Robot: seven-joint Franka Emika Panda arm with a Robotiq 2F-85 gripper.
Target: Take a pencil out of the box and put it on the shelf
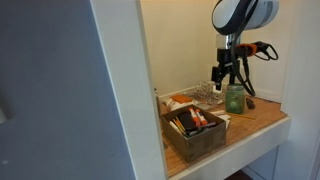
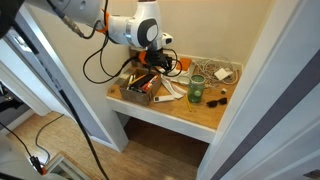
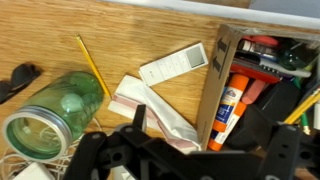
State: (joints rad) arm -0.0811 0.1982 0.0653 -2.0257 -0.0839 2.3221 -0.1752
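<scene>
The dark brown box (image 3: 213,95) stands on the wooden shelf (image 3: 60,30) and holds a glue stick (image 3: 231,100) and red, orange and black sticks. It shows in both exterior views (image 1: 200,140) (image 2: 138,92). A yellow pencil (image 3: 93,65) lies flat on the shelf beside the green glass jar (image 3: 52,115). Another yellow stick (image 3: 305,105) pokes out of the box at the right. My gripper (image 3: 200,140) is open and empty, hanging above the box's wall and the crumpled paper (image 3: 150,110). In both exterior views the gripper (image 1: 229,78) (image 2: 150,66) is above the shelf.
A tangle of white cables lies at the back of the shelf. The jar (image 1: 235,98) (image 2: 196,90) is beside the box. A white remote control and a pair of black sunglasses (image 3: 20,78) lie on the board. White alcove walls (image 1: 125,80) close in the sides.
</scene>
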